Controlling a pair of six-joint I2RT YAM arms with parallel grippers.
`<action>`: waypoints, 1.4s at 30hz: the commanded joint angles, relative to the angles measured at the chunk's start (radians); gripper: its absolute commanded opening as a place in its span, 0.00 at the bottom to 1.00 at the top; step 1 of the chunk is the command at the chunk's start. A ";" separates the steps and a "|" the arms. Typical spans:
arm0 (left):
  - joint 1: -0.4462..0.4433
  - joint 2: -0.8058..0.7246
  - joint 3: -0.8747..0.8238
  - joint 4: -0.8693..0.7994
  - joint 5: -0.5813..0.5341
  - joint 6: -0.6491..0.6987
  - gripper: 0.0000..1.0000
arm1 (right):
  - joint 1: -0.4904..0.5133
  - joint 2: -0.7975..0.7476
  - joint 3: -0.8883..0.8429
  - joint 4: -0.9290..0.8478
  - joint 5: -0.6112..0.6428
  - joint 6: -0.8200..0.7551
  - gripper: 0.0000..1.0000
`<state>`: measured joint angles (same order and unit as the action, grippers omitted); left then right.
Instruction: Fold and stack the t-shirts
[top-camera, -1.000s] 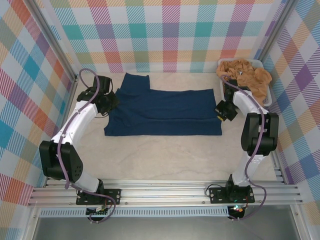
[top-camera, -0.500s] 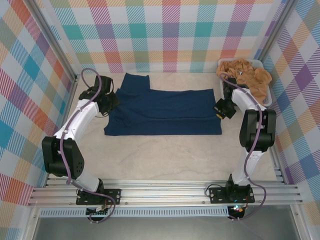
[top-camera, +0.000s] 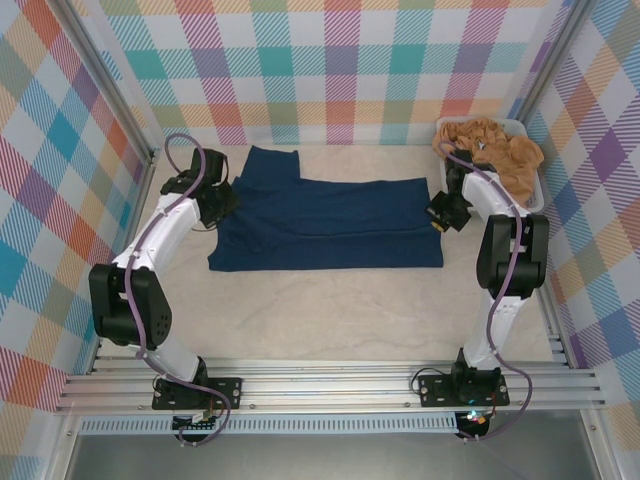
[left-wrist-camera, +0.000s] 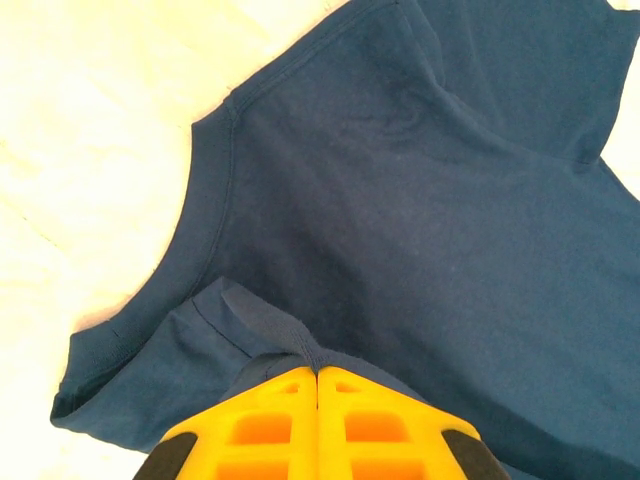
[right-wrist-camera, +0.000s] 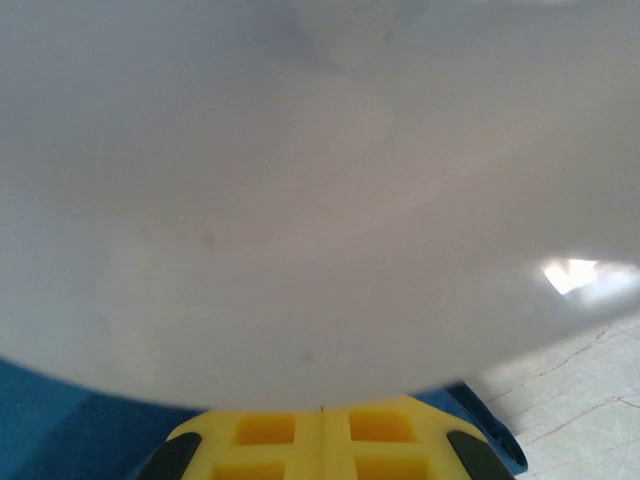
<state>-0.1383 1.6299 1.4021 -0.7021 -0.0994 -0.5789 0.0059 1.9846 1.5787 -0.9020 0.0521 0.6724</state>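
The navy t-shirt (top-camera: 325, 225) lies flat and partly folded mid-table, one sleeve pointing at the far wall. My left gripper (top-camera: 222, 205) sits at its left edge, by the collar. There the yellow fingers (left-wrist-camera: 270, 420) are shut on a raised pinch of navy cloth (left-wrist-camera: 400, 200). My right gripper (top-camera: 437, 215) is shut at the shirt's right edge, hard against the white tub. In the right wrist view navy cloth (right-wrist-camera: 60, 420) rises on both sides of the closed fingers (right-wrist-camera: 265, 440). Tan-orange t-shirts (top-camera: 490, 145) are heaped in the tub.
The white plastic tub (top-camera: 537, 195) stands at the back right, its wall (right-wrist-camera: 320, 200) directly in front of the right gripper. Checked walls close in the back and sides. Bare table (top-camera: 330, 310) stretches between the shirt and the arm bases.
Both grippers have crept a little toward the far wall, each still shut at its edge of the navy shirt. The right one has closed in on the tub.
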 joint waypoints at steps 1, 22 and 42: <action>0.022 0.014 0.028 0.012 -0.029 0.018 0.00 | 0.002 0.027 0.035 -0.014 -0.007 -0.010 0.00; 0.057 -0.074 -0.156 -0.095 0.134 -0.116 0.32 | 0.016 -0.308 -0.306 0.089 -0.055 -0.007 0.39; 0.150 0.173 -0.308 0.069 0.118 -0.142 0.16 | 0.027 -0.095 -0.362 0.134 -0.134 -0.043 0.20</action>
<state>-0.0135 1.7985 1.1244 -0.6369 0.0738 -0.7403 0.0212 1.8648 1.1923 -0.7311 -0.0780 0.6384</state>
